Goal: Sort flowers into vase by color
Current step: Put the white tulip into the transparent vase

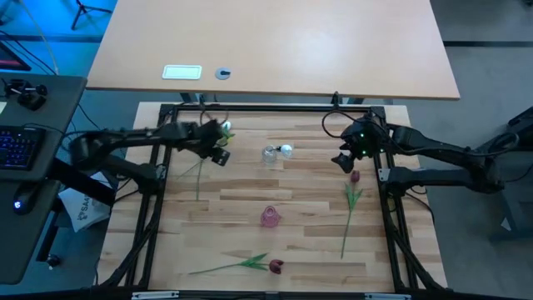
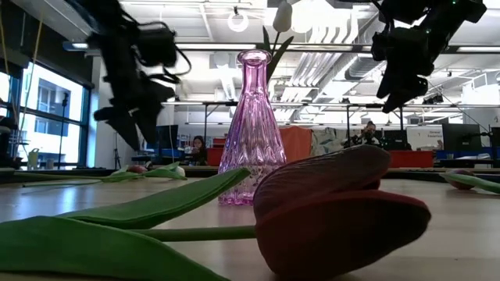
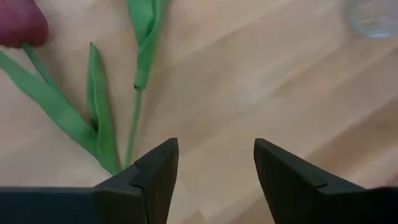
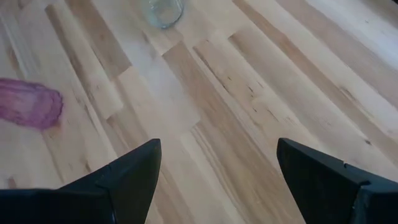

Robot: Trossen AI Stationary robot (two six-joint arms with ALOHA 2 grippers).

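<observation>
Beyond the slatted wooden table stands a larger plain desk with a white label on it. A keyboard sits on a dark side desk at the left. The floor is grey. The low view shows an open ceiling with pipes, a round lamp, tall windows and seated people.

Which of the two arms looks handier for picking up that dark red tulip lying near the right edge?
The right one, probably: the right gripper hovers open just beyond that dark red tulip, while the left gripper sits across the table.
</observation>
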